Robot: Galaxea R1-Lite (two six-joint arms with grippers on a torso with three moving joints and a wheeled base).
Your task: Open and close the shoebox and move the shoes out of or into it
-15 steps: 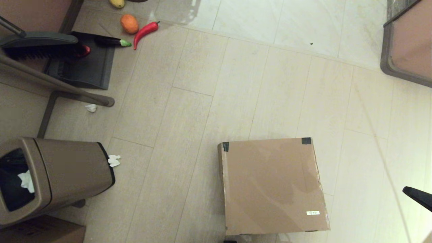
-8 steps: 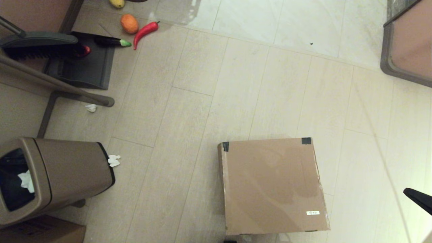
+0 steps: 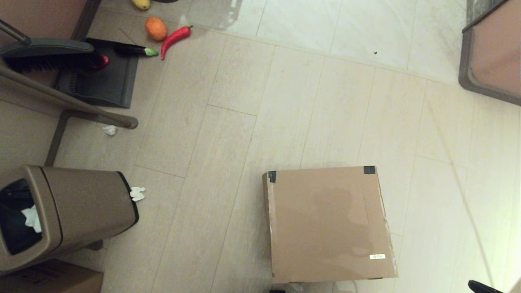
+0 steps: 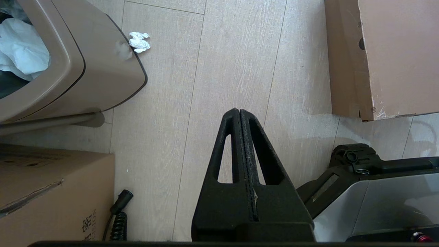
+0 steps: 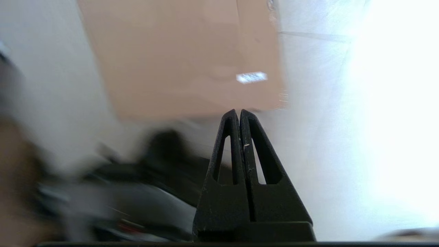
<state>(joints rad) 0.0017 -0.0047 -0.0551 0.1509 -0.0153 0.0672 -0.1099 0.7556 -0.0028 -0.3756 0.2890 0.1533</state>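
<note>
The shoebox (image 3: 327, 224) lies shut on the floor at the lower middle-right, plain brown with black-taped far corners and a small white label near its front right corner. No shoes show in any view. My right gripper (image 5: 239, 110) is shut and empty, hanging just before the box's near edge (image 5: 185, 61); in the head view only a dark tip (image 3: 482, 287) of it shows at the bottom right corner. My left gripper (image 4: 239, 110) is shut and empty above bare floor, left of the box's near left corner (image 4: 367, 58).
A brown trash bin (image 3: 61, 215) with white paper inside stands at the lower left, with a cardboard carton (image 4: 51, 195) beside it. Crumpled tissues (image 3: 137, 193) lie on the floor. A dustpan and brush (image 3: 81, 65), toy vegetables (image 3: 175, 37) and chair legs are far left.
The right gripper's dark tip has dropped from the right edge to the bottom right corner of the head view. The shoebox has not moved.
</note>
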